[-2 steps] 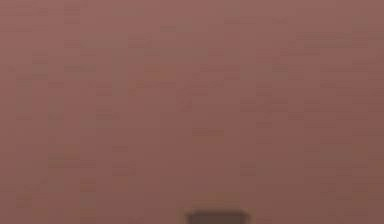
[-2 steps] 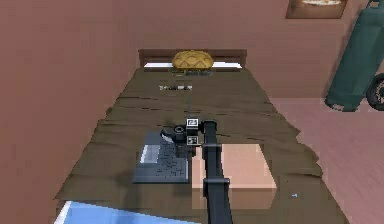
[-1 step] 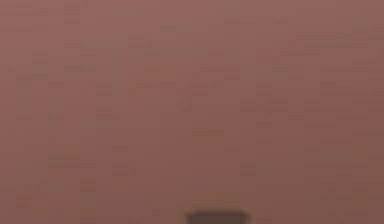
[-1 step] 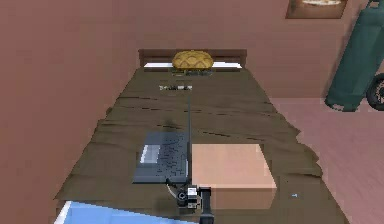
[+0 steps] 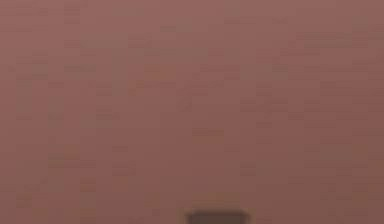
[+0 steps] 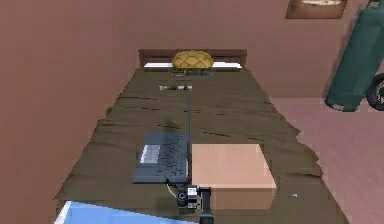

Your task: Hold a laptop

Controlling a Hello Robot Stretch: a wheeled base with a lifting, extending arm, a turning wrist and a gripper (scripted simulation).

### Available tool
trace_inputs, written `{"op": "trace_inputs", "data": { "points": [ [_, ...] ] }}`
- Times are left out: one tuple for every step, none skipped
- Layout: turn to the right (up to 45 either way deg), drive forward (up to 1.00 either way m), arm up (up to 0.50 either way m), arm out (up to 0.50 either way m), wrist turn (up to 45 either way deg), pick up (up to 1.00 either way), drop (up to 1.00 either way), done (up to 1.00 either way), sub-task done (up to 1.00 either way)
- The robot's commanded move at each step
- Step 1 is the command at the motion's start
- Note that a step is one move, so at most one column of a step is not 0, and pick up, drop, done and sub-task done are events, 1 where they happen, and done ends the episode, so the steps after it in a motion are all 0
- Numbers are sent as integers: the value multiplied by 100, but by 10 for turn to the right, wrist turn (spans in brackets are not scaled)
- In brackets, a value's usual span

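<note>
**Gripper at the laptop's near corner on the bed**

In the arm side view, a bed (image 6: 120,120) under a rumpled dark brown blanket runs from 6 o'clock up to 12 o'clock. The laptop (image 6: 164,156), dark grey, lies flat on the blanket at about 7 o'clock from the picture's middle. A tan box (image 6: 233,172) sits just beside it at the laptop's 3 o'clock.

The gripper (image 6: 182,191) shows near 6 o'clock, at the laptop's lower right corner, with the arm's white marked squares just right of it. The laptop and blanket lie right behind it, so I cannot tell whether it holds anything. I also cannot tell how its fingers stand.

A thin dark line (image 6: 189,130) runs from there toward 12 o'clock. At the head of the bed, at 12 o'clock, rests a round golden-brown lump (image 6: 192,61). A pale blue sheet (image 6: 95,213) shows at 7 o'clock. A tall teal cylinder (image 6: 355,60) stands at 2 o'clock on the pink floor.

The forward view shows a reddish-brown wall (image 5: 190,100), with a dark low shape (image 5: 210,217) at 6 o'clock.
</note>
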Motion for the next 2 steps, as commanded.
{"op": "trace_inputs", "data": {
  "points": [
    [0,0,10,0,0,0,0,0,0],
    [0,0,0,0,0,0,0,100,0]
  ]
}}
